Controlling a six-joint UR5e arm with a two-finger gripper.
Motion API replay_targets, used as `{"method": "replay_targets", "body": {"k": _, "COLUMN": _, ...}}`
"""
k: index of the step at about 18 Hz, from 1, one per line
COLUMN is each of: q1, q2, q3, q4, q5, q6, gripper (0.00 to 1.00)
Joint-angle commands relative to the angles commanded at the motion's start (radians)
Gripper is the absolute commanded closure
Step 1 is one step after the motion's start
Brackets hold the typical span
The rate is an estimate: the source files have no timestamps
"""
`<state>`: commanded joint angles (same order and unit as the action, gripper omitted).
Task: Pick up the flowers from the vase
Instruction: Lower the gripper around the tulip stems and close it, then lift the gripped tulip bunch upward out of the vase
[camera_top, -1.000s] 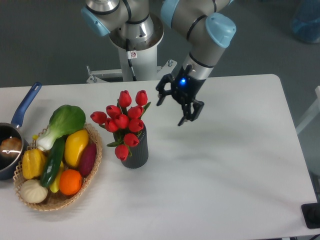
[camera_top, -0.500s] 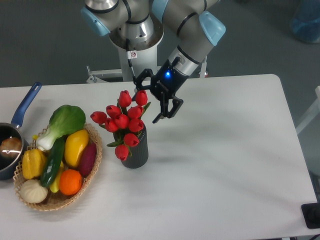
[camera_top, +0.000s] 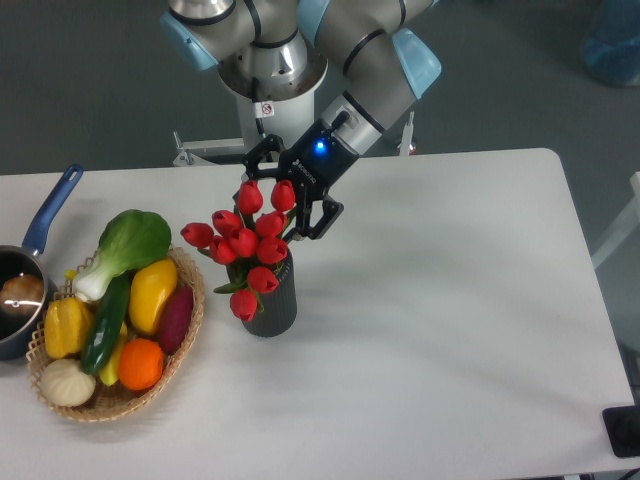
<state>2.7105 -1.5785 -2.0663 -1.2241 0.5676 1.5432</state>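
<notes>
The gripper (camera_top: 283, 197) hangs behind the upper buds of the flowers (camera_top: 245, 240), its two fingers spread apart with the upper stems between them; one fingertip shows near the top bud at about 10 o'clock, the other by the bunch's edge at 4 o'clock. From the gripper, the bulk of the red tulips lies toward 7 o'clock and below. The bunch stands in the vase (camera_top: 270, 300), a dark ribbed cylinder upright on the white table (camera_top: 450, 330), its stems hidden inside the mouth. The long axis of the bunch runs roughly up out of the vase, leaning a little toward 11 o'clock, so I judge the lift must follow that line. Whether the fingers touch any bud cannot be told from this view.

At 9 o'clock of the vase, just beside it, sits a wicker basket (camera_top: 190, 320) of vegetables and fruit; a blue-handled pot (camera_top: 30, 280) lies farther out. The tabletop toward 3 o'clock is bare white.
</notes>
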Motion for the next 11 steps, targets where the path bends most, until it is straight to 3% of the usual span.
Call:
{"method": "replay_targets", "body": {"k": 7, "q1": 0.006, "q2": -0.002, "q3": 0.005, "q4": 0.002, "q5": 0.000, "q6": -0.037, "gripper": 0.91}}
{"method": "replay_targets", "body": {"k": 9, "q1": 0.008, "q2": 0.000, "q3": 0.008, "q4": 0.000, "q5": 0.000, "q6": -0.038, "gripper": 0.99}}
{"method": "replay_targets", "body": {"k": 11, "q1": 0.009, "q2": 0.000, "q3": 0.009, "q4": 0.000, "q5": 0.000, "q6": -0.038, "gripper": 1.00}}
